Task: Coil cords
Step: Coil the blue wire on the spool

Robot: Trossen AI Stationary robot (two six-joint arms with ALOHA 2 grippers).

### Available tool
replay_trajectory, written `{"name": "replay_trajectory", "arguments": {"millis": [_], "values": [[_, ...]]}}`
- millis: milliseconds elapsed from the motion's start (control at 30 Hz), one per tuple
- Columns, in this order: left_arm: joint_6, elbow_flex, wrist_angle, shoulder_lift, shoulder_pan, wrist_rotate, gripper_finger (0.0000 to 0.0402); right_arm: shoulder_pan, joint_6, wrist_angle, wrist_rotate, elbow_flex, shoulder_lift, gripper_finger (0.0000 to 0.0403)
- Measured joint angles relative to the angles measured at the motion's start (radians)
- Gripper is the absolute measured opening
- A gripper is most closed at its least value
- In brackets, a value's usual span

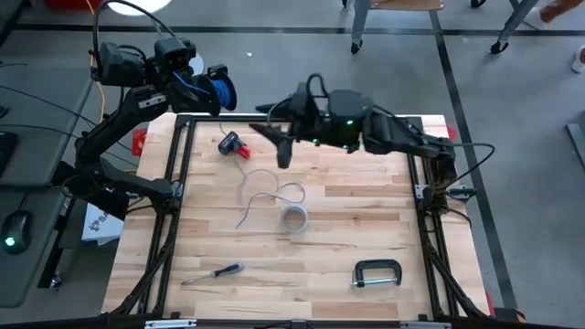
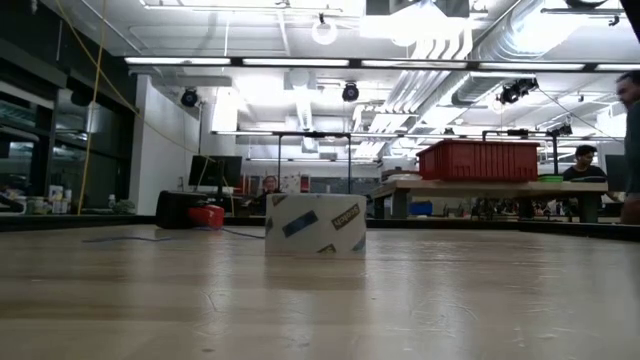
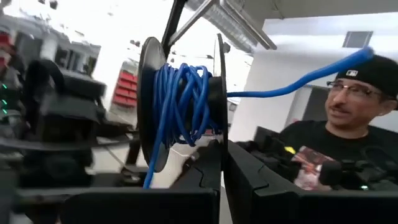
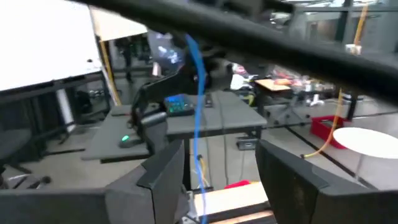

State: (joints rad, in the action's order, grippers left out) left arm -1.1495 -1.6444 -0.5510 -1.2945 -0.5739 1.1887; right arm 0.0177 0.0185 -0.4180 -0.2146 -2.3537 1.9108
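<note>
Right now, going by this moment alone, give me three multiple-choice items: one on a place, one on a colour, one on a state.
1. Where is the C-clamp?
A. In the right gripper
B. On the table, towards the high view's lower right
C. On the spool

2. What colour is the cord wound on the spool?
A. Blue
B. Red
C. Green

3. How does the right gripper stand?
A. Shut on the screwdriver
B. Shut on the tape roll
C. Open

Answers:
1 B: the C-clamp lies flat on the table, far from both arms.
2 A: the blue cord fills the spool held up by the left gripper.
3 C: the right gripper has its fingers partly apart, with nothing held between them.
</note>
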Motion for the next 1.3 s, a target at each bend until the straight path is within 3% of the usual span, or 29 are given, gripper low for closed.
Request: {"name": "replay_trajectory", "arguments": {"millis": [267, 533, 767, 967, 1300], "values": [[0.158, 0.0, 0.031, 0.001, -0.002, -0.005, 0.0, -0.004, 0.015, 0.009, 0.029, -0.002, 0.003, 0.0193], [0.506, 0.0, 0.17, 0.001, -0.002, 0.018, 0.0, -0.02, 0.015, 0.03, 0.037, -0.001, 0.052, 0.0193], [0.74, 0.0, 0.329, -0.002, 0.004, -0.044, 0.0, -0.042, 0.0, 0.054, 0.032, -0.004, 0.069, 0.0193], [0.757, 0.0, 0.269, -0.002, 0.013, -0.146, 0.0, -0.058, -0.065, 0.025, 0.026, -0.001, 0.114, 0.0193], [0.744, 0.0, 0.233, -0.001, 0.033, -0.229, 0.0, -0.082, -0.045, 0.054, 0.022, -0.002, 0.127, 0.0193]]}}
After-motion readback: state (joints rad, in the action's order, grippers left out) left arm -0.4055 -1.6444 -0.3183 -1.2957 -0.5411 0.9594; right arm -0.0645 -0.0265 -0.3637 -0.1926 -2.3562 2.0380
